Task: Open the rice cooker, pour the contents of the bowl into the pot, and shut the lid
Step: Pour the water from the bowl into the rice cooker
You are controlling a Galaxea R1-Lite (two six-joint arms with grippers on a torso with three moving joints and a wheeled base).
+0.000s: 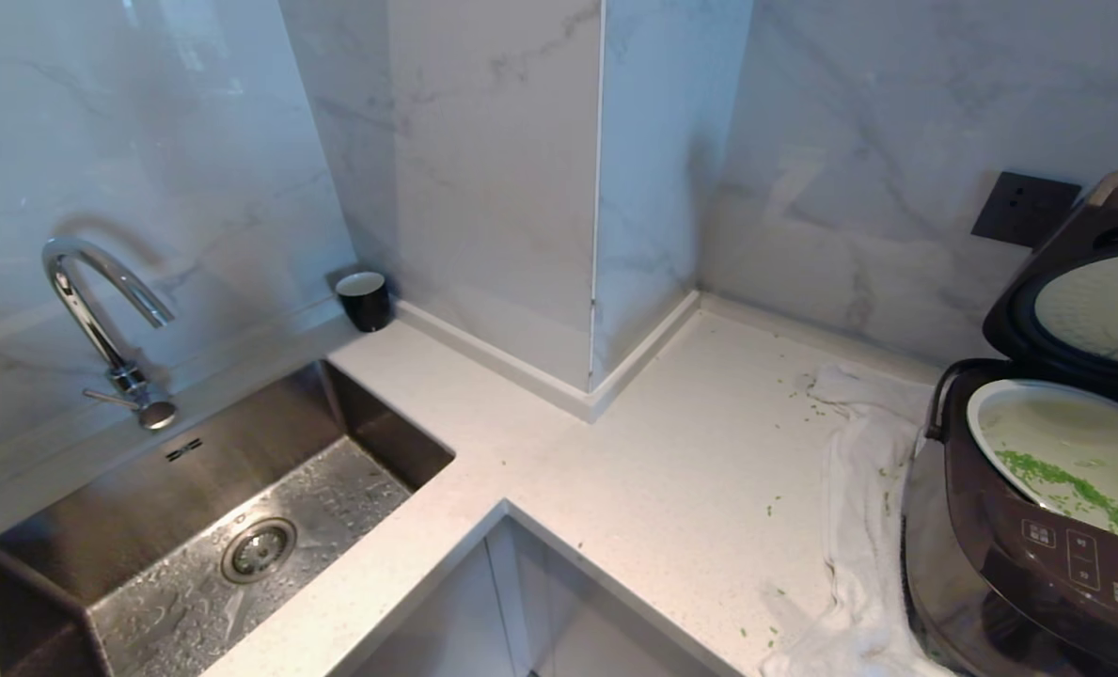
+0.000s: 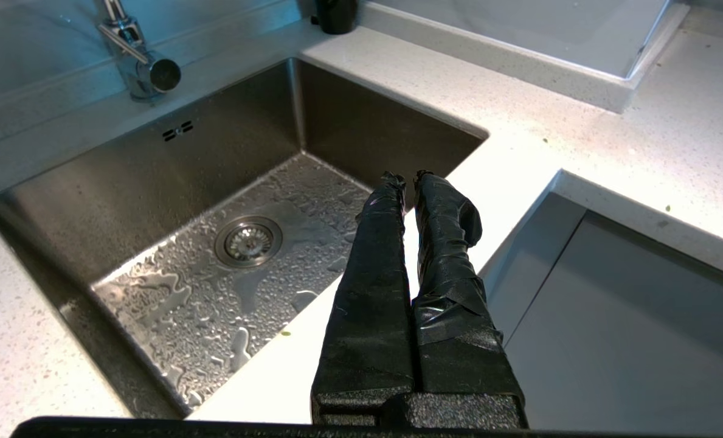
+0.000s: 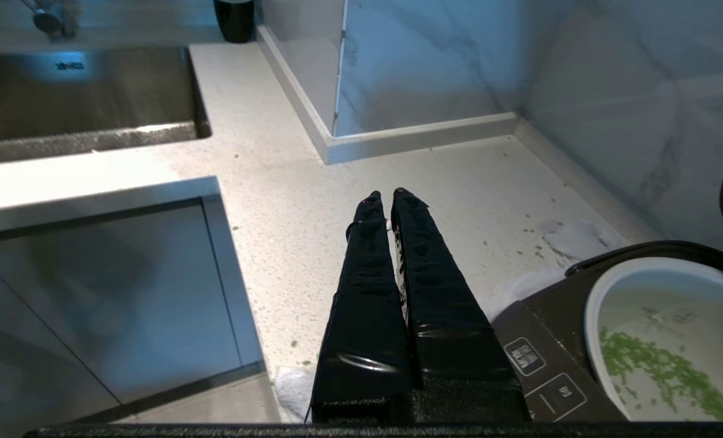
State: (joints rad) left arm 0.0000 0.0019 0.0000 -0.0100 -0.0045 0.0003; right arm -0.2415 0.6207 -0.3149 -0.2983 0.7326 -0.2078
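A: Nearest in, the right gripper (image 3: 387, 196) hung above the counter edge (image 3: 93, 182) just beside the rice cooker (image 1: 1038, 527), fingers pressed together, nothing pinched between them.

B: And room to move?

A: Plenty. From the cooker's front out toward the sink (image 1: 220, 527) the white countertop (image 1: 671, 451) ran open, with the cabinet notch (image 1: 521, 602) cutting in between the two.

B: The left gripper (image 2: 405, 177)?

A: Well away from the cooker, over the counter strip beside the sink, fingers closed together and holding nothing.

B: What was in the cooker?

A: The pot (image 1: 991, 400) sat inside, pale lining showing, and the green contents (image 1: 1047, 475) lay in a band across its floor. The lid (image 1: 1076, 310) stood raised behind it, silvery perforated plate facing forward.

B: Around it?

A: A white cloth (image 1: 859, 508) lay crumpled under and beside the cooker, with green flecks (image 1: 808, 400) scattered on the counter near it. Beyond the cooker, a dark wall socket (image 1: 1024, 209) sat on the marble. Far off, a black cup (image 1: 364, 299) stood in the corner past the sink, near the faucet (image 1: 98, 310). The sink floor was wet with droplets.
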